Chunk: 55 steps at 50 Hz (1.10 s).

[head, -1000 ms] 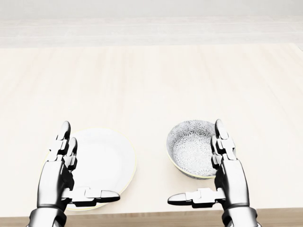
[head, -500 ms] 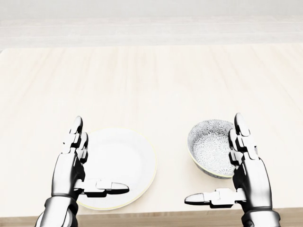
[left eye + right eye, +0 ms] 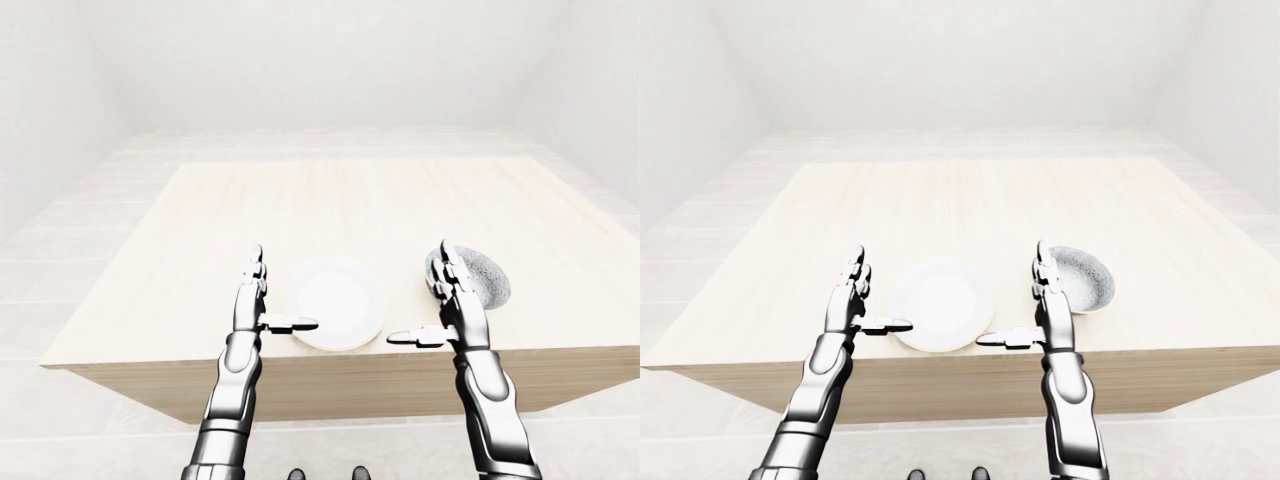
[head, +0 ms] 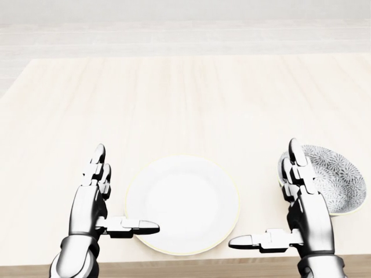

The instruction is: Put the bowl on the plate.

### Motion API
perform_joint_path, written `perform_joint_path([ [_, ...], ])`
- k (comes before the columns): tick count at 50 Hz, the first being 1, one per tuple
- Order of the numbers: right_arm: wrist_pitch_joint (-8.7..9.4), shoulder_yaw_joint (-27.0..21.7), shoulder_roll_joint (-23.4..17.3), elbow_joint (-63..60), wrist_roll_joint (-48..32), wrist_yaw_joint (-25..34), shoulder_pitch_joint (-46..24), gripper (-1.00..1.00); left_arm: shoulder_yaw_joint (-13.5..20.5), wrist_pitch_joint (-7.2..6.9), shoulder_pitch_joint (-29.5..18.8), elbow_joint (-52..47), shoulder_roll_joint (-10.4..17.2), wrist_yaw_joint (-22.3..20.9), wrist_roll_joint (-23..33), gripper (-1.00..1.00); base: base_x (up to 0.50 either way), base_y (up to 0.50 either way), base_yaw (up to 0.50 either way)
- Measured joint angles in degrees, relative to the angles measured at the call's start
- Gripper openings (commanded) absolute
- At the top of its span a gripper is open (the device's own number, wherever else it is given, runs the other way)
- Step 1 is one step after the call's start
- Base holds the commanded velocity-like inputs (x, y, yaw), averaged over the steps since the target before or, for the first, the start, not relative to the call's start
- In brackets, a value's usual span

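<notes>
A plain white plate [image 4: 182, 205] lies on the light wooden table [image 4: 185, 104], low in the middle of the head view. To its right, apart from it, sits a grey patterned bowl [image 4: 333, 174], upright and empty. My left hand [image 4: 124, 191] hovers open just left of the plate, fingers straight and thumb pointing over the plate's rim. My right hand [image 4: 264, 194] is open too, in the gap between plate and bowl, its fingers [image 4: 297, 168] close to the bowl's left rim and hiding a sliver of it. Neither hand holds anything.
The table's near edge [image 4: 185, 266] runs just under both hands. Its left edge [image 3: 110, 270] and right edge [image 3: 590, 215] show in the left-eye view, with pale floor all around. Nothing else stands on the table.
The whole picture has shifted: plate and bowl slid rightwards in the head view, so the camera has moved left. Both hands keep their open pose; the right one now stands left of the bowl.
</notes>
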<state>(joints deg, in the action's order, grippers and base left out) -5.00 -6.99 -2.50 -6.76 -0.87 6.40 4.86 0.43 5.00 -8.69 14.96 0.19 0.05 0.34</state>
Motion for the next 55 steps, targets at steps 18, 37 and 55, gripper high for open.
perform_joint_path([
  [18, 0.03, -1.51, -0.54, -0.07, 0.67, 0.16, -0.13, 1.00, 0.66, -0.08, 0.82, -2.99, 0.67, -0.50, -0.46, 1.00, 0.00, 0.00, 0.00],
  [37, 1.42, -2.91, -1.38, -1.02, 0.08, 0.21, -0.78, 1.00, 0.38, -2.87, 4.14, -12.13, 2.23, -2.55, 3.33, 1.00, 0.00, 0.00, 0.00],
  [55, 4.93, -5.45, -5.83, -1.25, -13.25, -4.94, -6.20, 1.00, 2.50, -9.46, 4.00, -20.46, 3.23, -4.64, 6.70, 1.00, 0.00, 0.00, 0.00],
])
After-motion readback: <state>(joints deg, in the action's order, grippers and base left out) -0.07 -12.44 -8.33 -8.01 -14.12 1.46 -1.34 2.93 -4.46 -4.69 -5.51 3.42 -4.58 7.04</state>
